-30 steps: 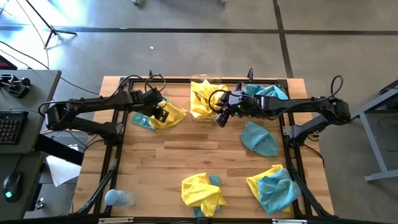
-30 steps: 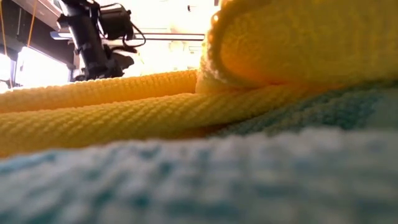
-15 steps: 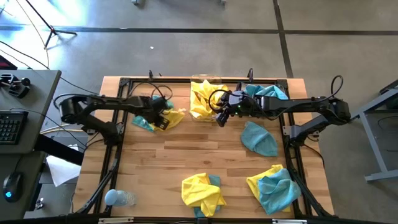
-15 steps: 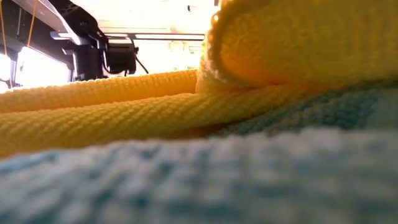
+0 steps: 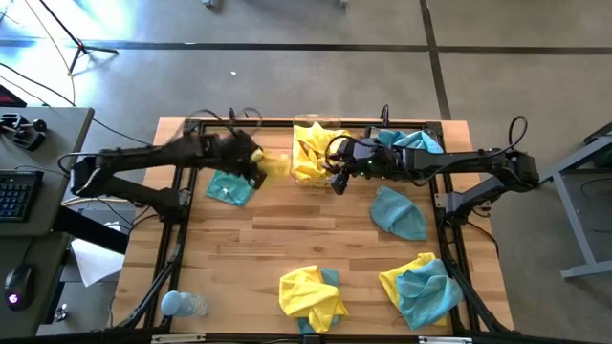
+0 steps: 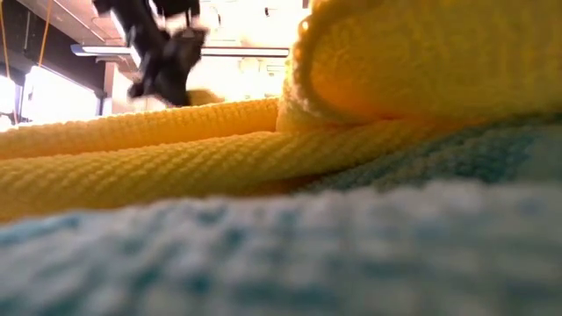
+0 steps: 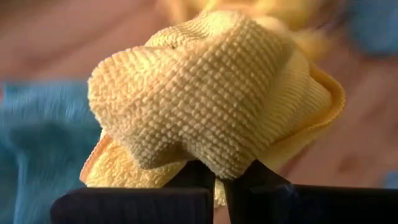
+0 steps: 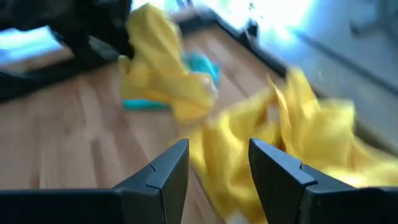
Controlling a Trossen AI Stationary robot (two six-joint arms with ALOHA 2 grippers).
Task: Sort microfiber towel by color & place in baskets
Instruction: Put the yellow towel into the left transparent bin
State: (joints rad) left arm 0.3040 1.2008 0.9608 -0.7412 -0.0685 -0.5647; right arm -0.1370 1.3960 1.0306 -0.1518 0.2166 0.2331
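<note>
Bottle (image 5: 182, 305), pale blue plastic: lower left of the high view, near the table's front edge. Not part of the sort.

Left gripper (image 5: 256, 163): upper left-centre of the high view. Fingers clamped tight on a bunched yellow towel (image 7: 211, 93), which the left wrist view shows pinched between them and raised off the wood. In the high view this cloth sits just left of the yellow-filled basket.

Teal towel (image 5: 229, 186): lying flat on the table directly below the left gripper, apart from the lifted yellow cloth.

Yellow basket (image 5: 316, 151), clear bin: upper centre, already holding crumpled yellow cloth.

Right gripper (image 5: 337, 178): upper centre, beside that basket. Fingers parted with nothing between them, as the right wrist view shows; this arm is moving.

Teal basket (image 5: 411, 141): upper right-centre, holding teal cloth, under the right arm.

Single teal towel (image 5: 398, 212): centre right, flat on the table.

Mixed yellow-and-teal pile (image 5: 311, 291): lower centre. It fills the low view.

Second mixed pile (image 5: 421, 287): lower right.

Step in hand, by judgement: carrying the lifted yellow towel to the yellow basket. Next move calls for a short travel rightward over the rim, clear of the right gripper, then release. Several cloths remain unsorted.
</note>
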